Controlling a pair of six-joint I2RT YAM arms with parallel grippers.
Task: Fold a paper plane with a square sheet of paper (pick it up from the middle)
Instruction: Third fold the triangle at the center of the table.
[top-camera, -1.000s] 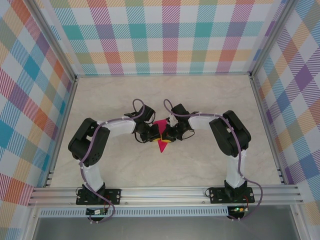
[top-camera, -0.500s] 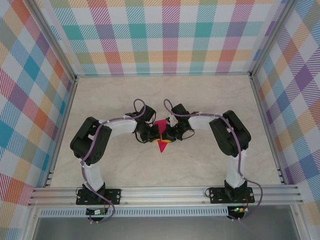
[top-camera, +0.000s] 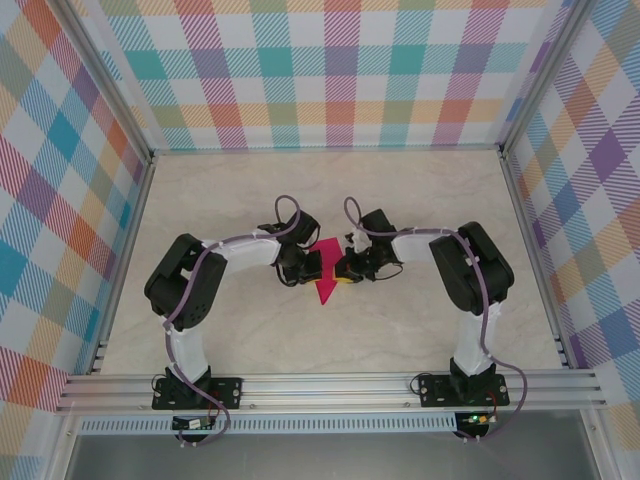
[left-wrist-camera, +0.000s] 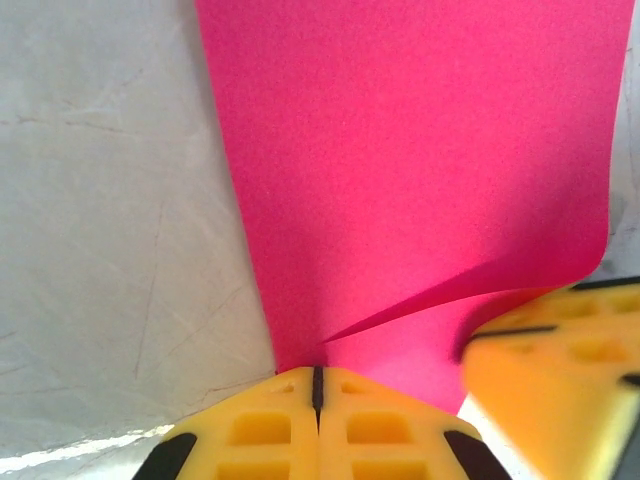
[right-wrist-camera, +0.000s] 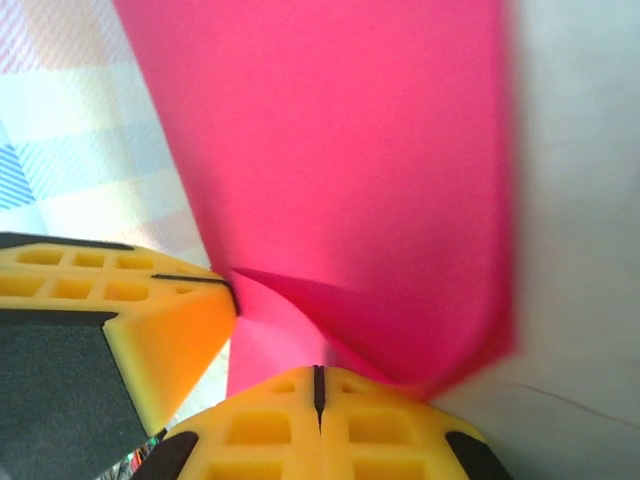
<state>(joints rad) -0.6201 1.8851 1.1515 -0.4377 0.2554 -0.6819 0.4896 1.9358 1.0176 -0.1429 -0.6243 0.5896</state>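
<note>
Where they meet at the middle of the table (top-camera: 220, 200), the left gripper (left-wrist-camera: 317, 378) and right gripper (right-wrist-camera: 318, 378) each pinch the folded pink paper (top-camera: 325, 288).

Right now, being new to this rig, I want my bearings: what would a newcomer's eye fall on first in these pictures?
The bright magenta-pink paper sheet, partly folded, stands out at the middle of the pale marbled table. The left gripper and the right gripper, both yellow-tipped, are shut on it close together. Colourful plaid walls frame the table on three sides.
</note>
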